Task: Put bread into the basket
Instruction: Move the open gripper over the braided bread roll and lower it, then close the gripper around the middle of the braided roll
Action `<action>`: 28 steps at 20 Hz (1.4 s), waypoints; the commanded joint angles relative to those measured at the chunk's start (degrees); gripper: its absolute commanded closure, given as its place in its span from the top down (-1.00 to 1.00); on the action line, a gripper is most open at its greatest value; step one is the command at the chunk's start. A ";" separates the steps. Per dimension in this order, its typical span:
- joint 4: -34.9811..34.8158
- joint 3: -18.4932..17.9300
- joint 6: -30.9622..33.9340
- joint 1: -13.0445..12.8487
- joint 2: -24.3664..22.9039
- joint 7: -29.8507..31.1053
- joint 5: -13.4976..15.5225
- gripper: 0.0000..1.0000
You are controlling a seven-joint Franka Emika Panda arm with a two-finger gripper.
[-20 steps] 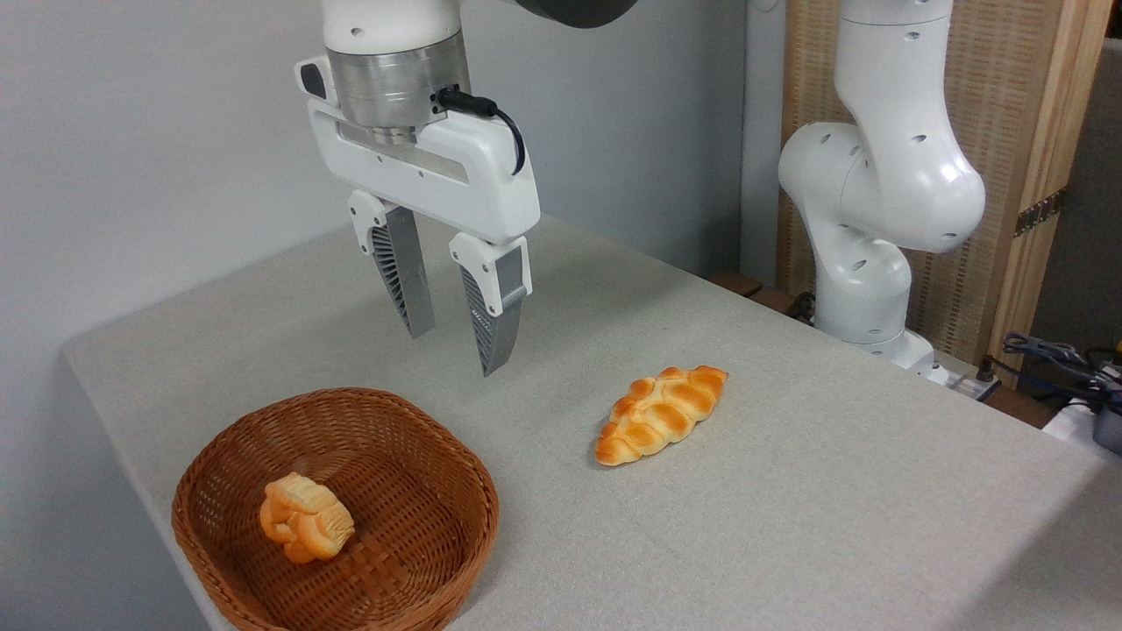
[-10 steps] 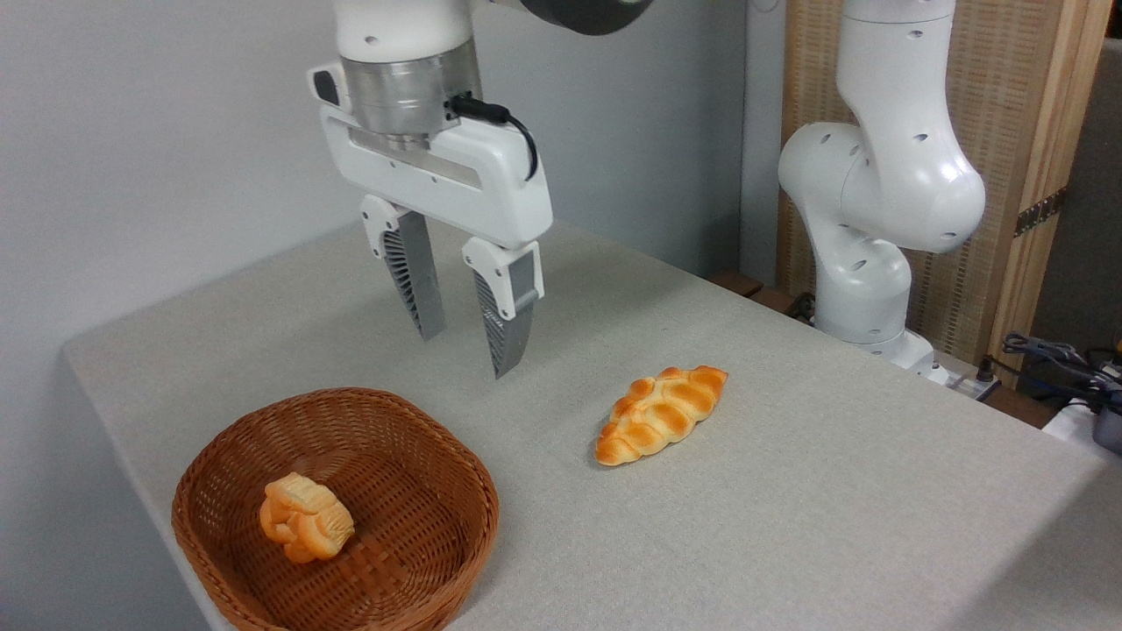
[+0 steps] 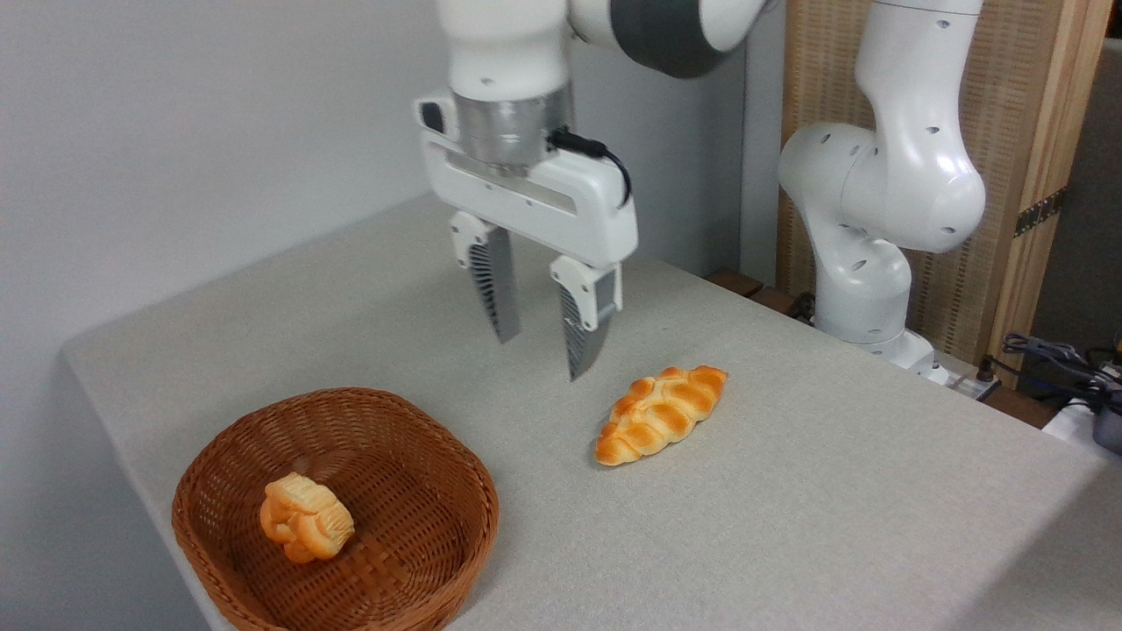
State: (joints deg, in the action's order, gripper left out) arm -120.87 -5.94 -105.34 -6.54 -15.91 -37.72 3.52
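— Where is the bread (image 3: 661,414) sitting right now?

— It is lying flat on the grey table (image 3: 789,508), near the middle, with one pointed end aiming toward the far right and the other toward the near left. Nothing is touching it.

— And the gripper (image 3: 541,350)?

— It is hanging in the air just to the left of the loaf and a little farther back, pointing down. Its two ribbed fingers (image 3: 583,329) are standing apart with a clear gap between them, and they are holding nothing. The tips are floating above the table.

— Where is the basket (image 3: 219,456) in all this?

— It is resting at the near left corner of the table, well apart from the loaf. A small pale bun (image 3: 305,518) is sitting inside it, left of its centre.

— Anything else showing?

— The arm's white base (image 3: 863,289) is standing at the far right edge of the table, in front of a wooden panel (image 3: 1034,131), and some cables (image 3: 1052,359) are lying at the far right.
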 commanded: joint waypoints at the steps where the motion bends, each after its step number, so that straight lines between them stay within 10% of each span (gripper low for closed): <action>1: -9.20 -0.57 -4.08 -0.32 -6.50 -2.54 -0.62 1.00; 28: -20.99 -2.68 -3.56 -0.14 -8.87 -11.50 -4.66 1.00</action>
State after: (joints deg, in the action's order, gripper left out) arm -140.37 -8.14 -108.58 -6.29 -23.60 -47.39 0.65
